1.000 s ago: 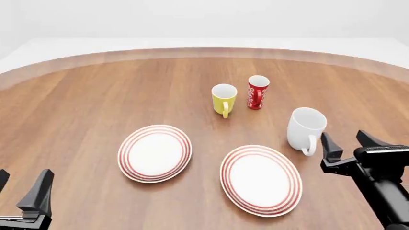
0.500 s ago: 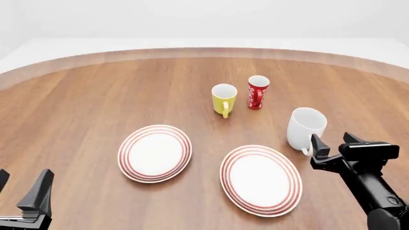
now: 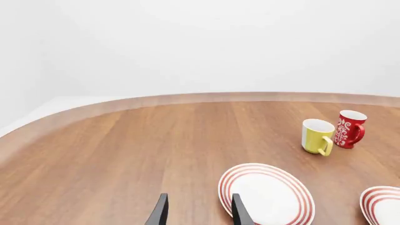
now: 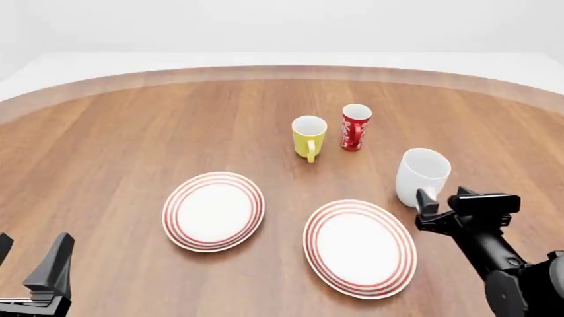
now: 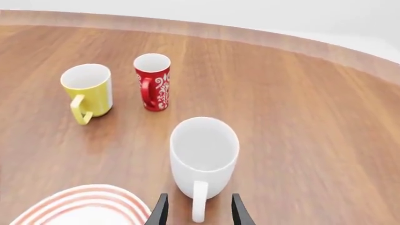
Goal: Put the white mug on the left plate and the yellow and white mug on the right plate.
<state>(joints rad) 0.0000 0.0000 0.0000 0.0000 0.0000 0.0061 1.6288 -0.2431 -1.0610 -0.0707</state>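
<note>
right jaws (image 5: 196,211) spread | straddling white mug (image 5: 203,157) handle | no contact visible

Round wooden table (image 4: 132,132) — two red-ringed plates (image 4: 213,211) (image 4: 360,247), white mug (image 4: 421,175), yellow mug (image 4: 308,136), red cup (image 4: 355,127).

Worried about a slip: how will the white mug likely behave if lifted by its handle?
The white mug looks like rigid glazed ceramic, so probably stiff but slick. It is the biggest mug, likely the heaviest. The right hand straddles only the handle, off to one side of the upright body, so the mug may swing or tilt.
</note>
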